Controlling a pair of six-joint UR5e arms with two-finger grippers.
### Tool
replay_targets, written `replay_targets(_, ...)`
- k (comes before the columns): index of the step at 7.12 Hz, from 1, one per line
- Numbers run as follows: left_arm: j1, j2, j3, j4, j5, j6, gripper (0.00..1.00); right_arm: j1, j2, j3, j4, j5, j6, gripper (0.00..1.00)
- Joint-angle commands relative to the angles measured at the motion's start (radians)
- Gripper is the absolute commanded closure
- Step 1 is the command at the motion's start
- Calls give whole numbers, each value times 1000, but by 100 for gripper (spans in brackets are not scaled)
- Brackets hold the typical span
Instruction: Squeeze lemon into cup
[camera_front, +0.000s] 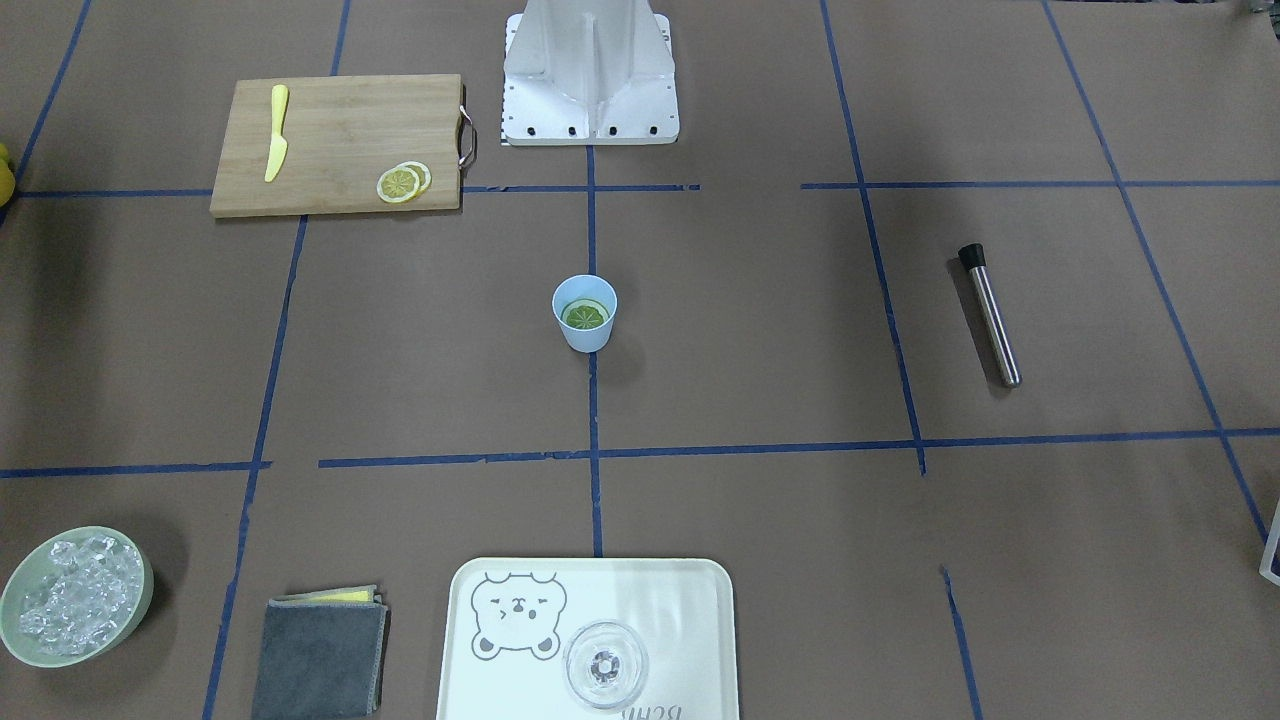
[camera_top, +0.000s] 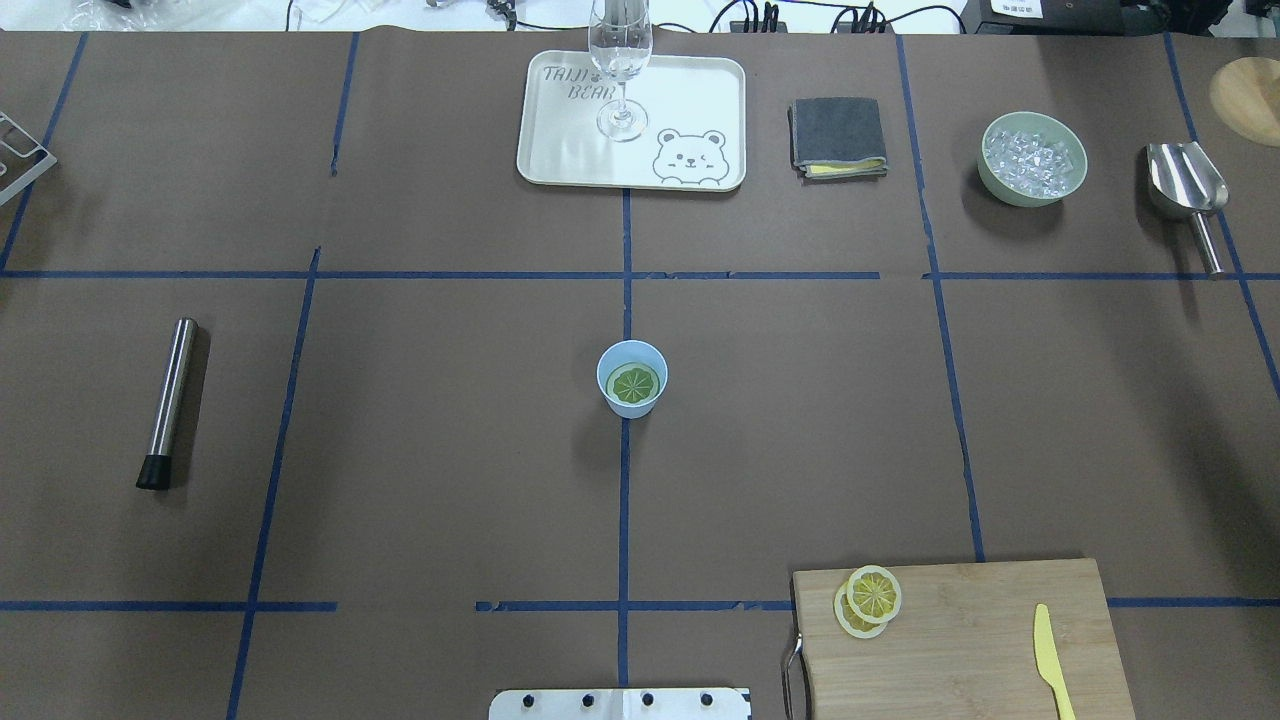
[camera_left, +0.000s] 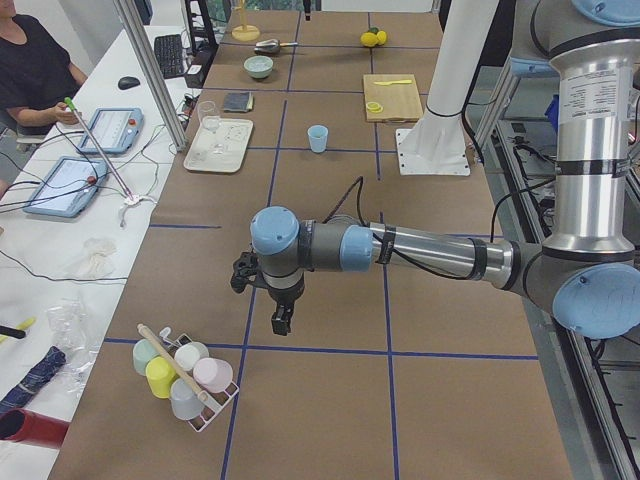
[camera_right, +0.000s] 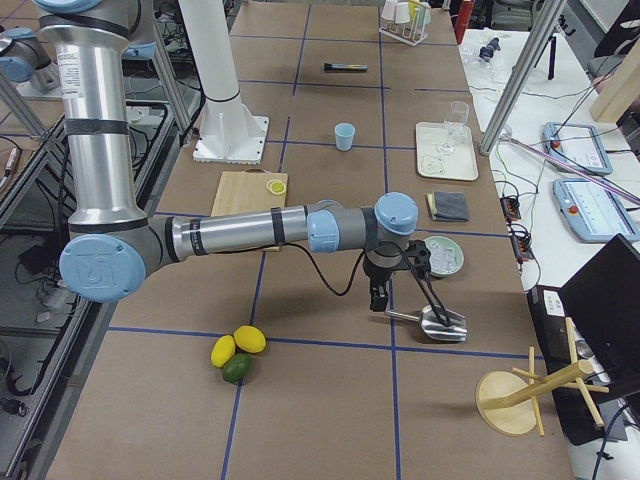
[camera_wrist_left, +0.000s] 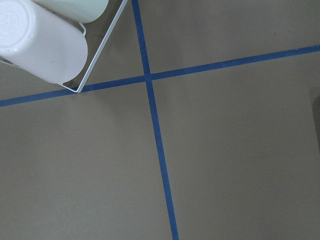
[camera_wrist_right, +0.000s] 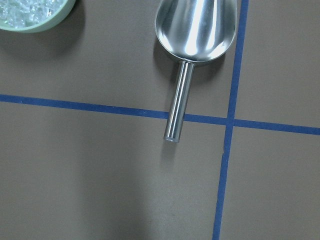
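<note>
The light-blue cup (camera_front: 584, 335) stands at the table's middle and also shows in the overhead view (camera_top: 632, 400). One lime slice (camera_top: 634, 383) lies flat inside it. Two lemon slices (camera_top: 868, 598) overlap on the wooden cutting board (camera_top: 980, 640). My left gripper (camera_left: 280, 326) hangs over the table's left end, far from the cup, near a rack of cups. My right gripper (camera_right: 377, 303) hangs over the right end, beside the metal scoop. Both show only in the side views, but they are open. Neither wrist view shows fingers.
A yellow toy knife (camera_top: 1050, 660) lies on the board. A steel muddler (camera_top: 168, 402) lies at the left. At the far edge are a tray (camera_top: 560, 150) with a clear glass (camera_top: 620, 70), a folded cloth (camera_top: 838, 137), an ice bowl (camera_top: 1033, 159) and a scoop (camera_wrist_right: 197, 30). A cup rack (camera_left: 185, 375) stands at the left end.
</note>
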Motion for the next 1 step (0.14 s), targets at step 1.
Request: replay_targets(1, 0, -1, -4, 0, 0, 0, 0, 0, -1, -1, 0, 1, 0, 0)
